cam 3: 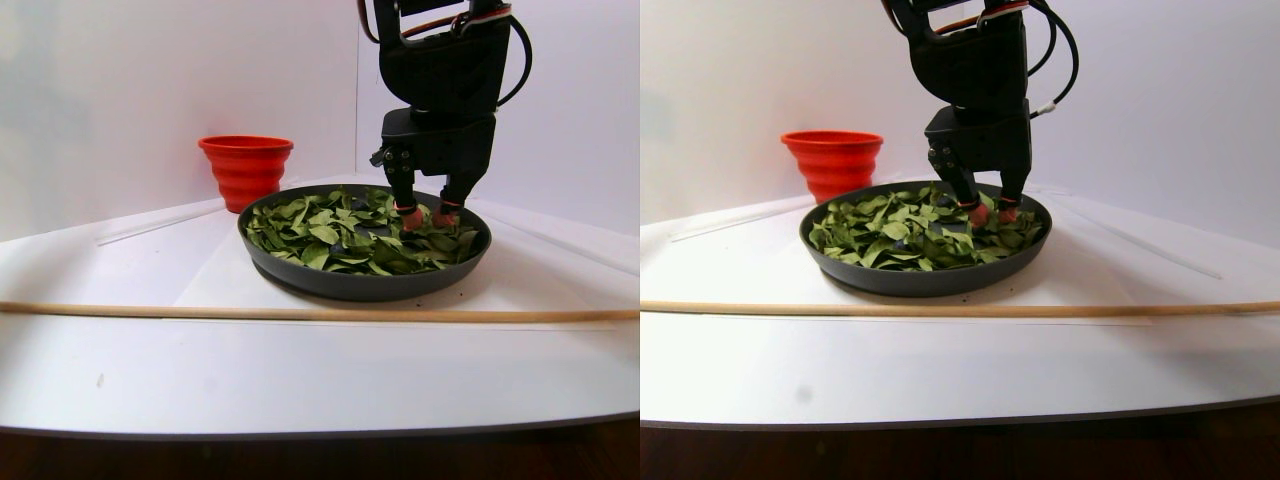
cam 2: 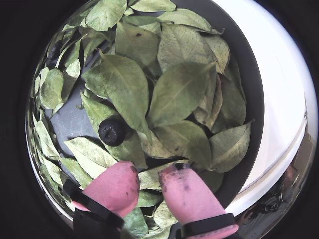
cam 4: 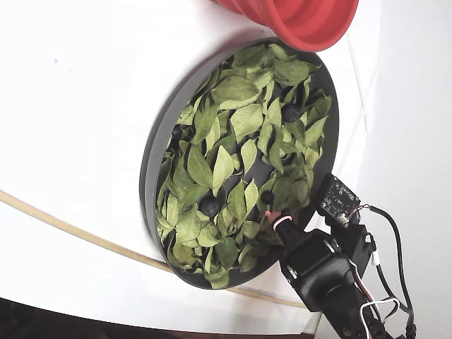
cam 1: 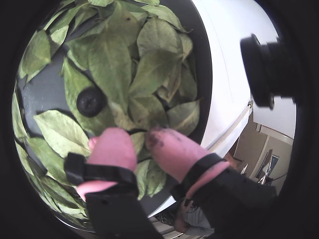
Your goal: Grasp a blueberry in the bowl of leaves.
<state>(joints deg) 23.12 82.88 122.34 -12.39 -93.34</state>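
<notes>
Currently the two-finger gripper with pink rubber-like fingertip pads (cam 2: 148, 185) is released and empty, its jaws parted by a narrow gap and lowered among the small oval green leaves (cam 2: 174, 94) that fill the wide, shallow dark grey bowl (cam 3: 360, 282). The nearest target, a round dark blueberry (cam 2: 112, 130), lies uncovered on top of a leaf, ahead of the pads and offset toward the left fingertip (cam 2: 115, 185) in both wrist views; it is not between the jaws. To execute the grasp well, judged from this layout: raise the pads slightly clear of the leaves, shift the gripper toward the berry until it sits centred in the gap, and widen the jaws before descent, since the present opening looks narrower than the berry. Descend so that the leaf beneath is not trapped against the fruit. Close gently; a soft berry will likely roll or crush. Other dark berries (cam 4: 210, 205) show among the leaves in the fixed view. The ribbed red-orange cup (cam 3: 246, 168) and the thin wooden rod (cam 3: 300, 313) lie outside the working area.
</notes>
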